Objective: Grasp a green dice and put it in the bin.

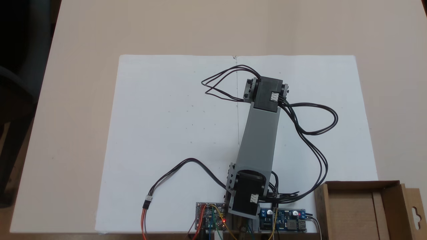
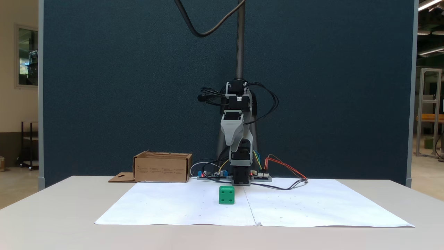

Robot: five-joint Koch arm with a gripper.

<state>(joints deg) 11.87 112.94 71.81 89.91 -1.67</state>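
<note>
From the front, going left to right along the worktop (image 2: pixel 52 208): the bin (image 2: pixel 162 167) sits at the back left, a brown cardboard box with its slotted flap lying flat toward the left, just off the corner of the white paper sheets (image 2: pixel 180 208). Next comes the green dice (image 2: pixel 227 194), resting on the paper a little left of the seam between the 2 sheets, in front of the arm's base and apart from it, with 1 face showing 4 pips. Behind it stands the arm (image 2: pixel 237 139), folded up tall, and its gripper (image 2: pixel 233 147) hangs pointing down, well above the dice and touching nothing. Only a single grey tapering finger faces this camera, so I cannot tell whether the jaws are apart or together. Right of the base, red and orange wires trail onto the paper. Now the camera looking down from above: the left sheet lies bare, then the grey arm link (image 1: pixel 260 140) stretches up the picture over the seam, with black cables (image 1: pixel 313 133) looping off to the right. The dice cannot be made out here, and the arm lies over the spot where it should be. Circuit boards (image 1: pixel 210 216) with a red light sit at the bottom edge, and the bin (image 1: pixel 363 213) appears in the bottom right corner, open side up, its inside bare cardboard, flap on its right.
</note>
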